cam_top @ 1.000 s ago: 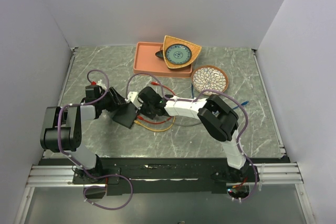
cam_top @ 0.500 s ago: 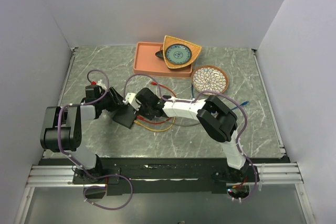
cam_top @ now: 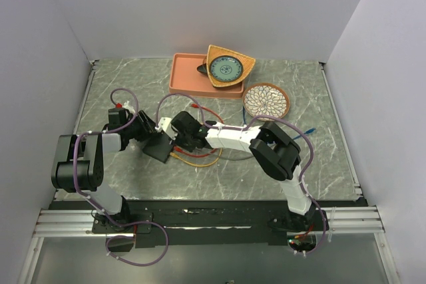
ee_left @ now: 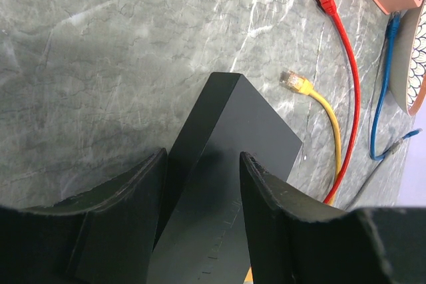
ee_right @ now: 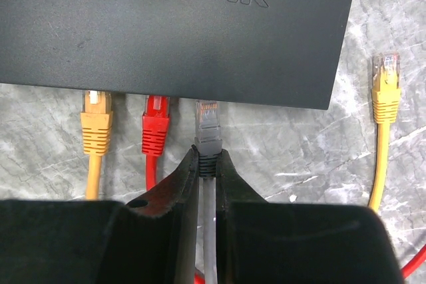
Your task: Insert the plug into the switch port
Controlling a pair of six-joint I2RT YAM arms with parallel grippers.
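Pinched lengthwise in right gripper [ee_right: 208, 156], grey plug [ee_right: 208, 128] — tip toward switch [ee_right: 200, 31] ports; left gripper [ee_left: 202, 157] clamps switch.

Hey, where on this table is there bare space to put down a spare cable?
Bare marble: the far-left corner between the wall and the pink tray; the near strip below the yellow cable; the far-right corner past the patterned plate. Crowded: the middle, around the switch and loose cables.

switch [ee_right: 200, 31]: matt black plastic | table [ee_left: 100, 44]: glossy marbled stone
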